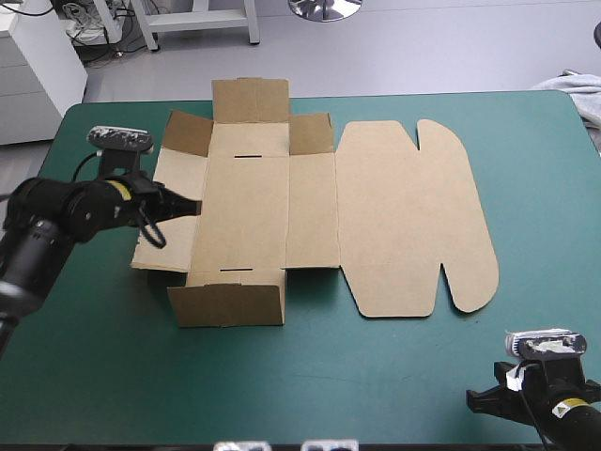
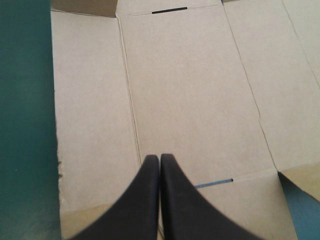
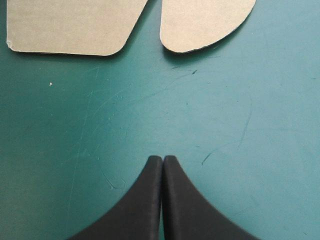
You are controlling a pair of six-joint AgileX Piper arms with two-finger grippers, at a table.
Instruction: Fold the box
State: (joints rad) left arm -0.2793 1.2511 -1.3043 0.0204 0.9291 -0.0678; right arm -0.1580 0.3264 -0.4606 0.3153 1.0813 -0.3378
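Box laid largely flat at centre of surface; judged light, stiff, creased; best gripped at free wall edge. Left gripper fingers pressed together over it; right gripper likewise, off its rounded edge.

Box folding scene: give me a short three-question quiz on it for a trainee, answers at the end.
1. True or false: the right gripper is touching the box.
2. Which gripper is over the box? A) the left gripper B) the right gripper C) both
3. Fill the gap: the lid, with its rounded tabs, lies ___ on the teal-green cover.
Key: 1 false: it is over bare cover, short of the lid's rounded tabs. 2 A. 3 flat.
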